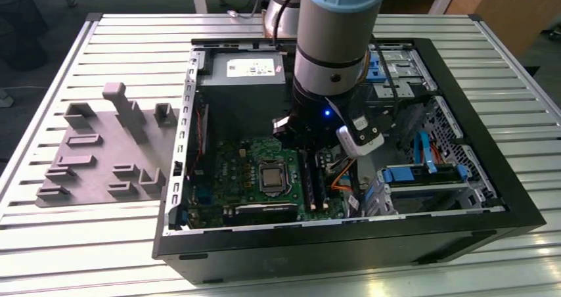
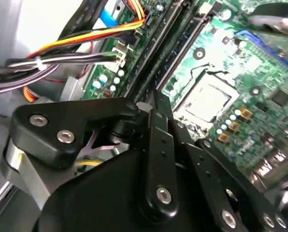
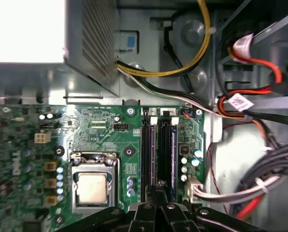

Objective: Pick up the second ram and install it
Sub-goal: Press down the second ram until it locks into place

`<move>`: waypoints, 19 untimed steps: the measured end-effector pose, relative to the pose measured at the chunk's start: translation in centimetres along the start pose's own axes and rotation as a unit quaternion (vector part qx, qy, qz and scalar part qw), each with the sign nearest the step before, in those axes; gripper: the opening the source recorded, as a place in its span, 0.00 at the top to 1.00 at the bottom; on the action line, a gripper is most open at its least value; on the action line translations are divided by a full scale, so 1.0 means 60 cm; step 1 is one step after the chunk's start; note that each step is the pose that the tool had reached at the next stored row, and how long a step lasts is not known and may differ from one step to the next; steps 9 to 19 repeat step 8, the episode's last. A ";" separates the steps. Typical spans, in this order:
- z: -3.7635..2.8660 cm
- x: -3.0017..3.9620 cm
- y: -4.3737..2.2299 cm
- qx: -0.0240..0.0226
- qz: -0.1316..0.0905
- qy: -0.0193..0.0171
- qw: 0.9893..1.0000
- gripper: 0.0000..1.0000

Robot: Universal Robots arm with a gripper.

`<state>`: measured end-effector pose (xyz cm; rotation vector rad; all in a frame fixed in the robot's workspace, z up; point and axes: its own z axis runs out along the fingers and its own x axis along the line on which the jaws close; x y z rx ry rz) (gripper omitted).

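In the exterior view my gripper reaches down into the open computer case, over the memory slots of the green motherboard. In the first wrist view the gripper is shut at the middle of the slots. The second ram runs away from the fingertips as a long dark stick on edge, level with the slots. A bluish stick stands in the slot beside it. In the second wrist view the gripper points at the same slots.
The square silver chip lies beside the slots. Bundled cables run on the other side of them. A power supply fills the case's far end, and a drive cage stands at the exterior view's right. A grey tray lies outside the case.
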<state>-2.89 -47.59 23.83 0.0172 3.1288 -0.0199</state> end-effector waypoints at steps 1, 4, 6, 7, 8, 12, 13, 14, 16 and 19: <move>-0.004 0.000 0.000 0.000 0.000 0.000 1.000 0.89; -0.004 0.000 0.000 0.000 0.000 0.000 1.000 0.89; -0.004 0.000 0.000 0.000 0.000 0.000 1.000 0.89; -0.004 0.000 0.000 0.000 0.000 0.000 1.000 0.89; -0.004 0.000 0.000 0.000 0.000 0.000 1.000 0.89; -0.004 0.000 0.000 0.000 0.000 0.000 1.000 0.89; -0.004 0.000 0.000 0.000 0.000 0.000 1.000 0.89; -0.004 0.000 0.000 0.000 0.000 0.000 1.000 0.89; -0.004 0.000 0.000 0.000 0.000 0.000 1.000 0.89; -0.004 0.000 0.000 0.000 0.000 0.000 1.000 0.89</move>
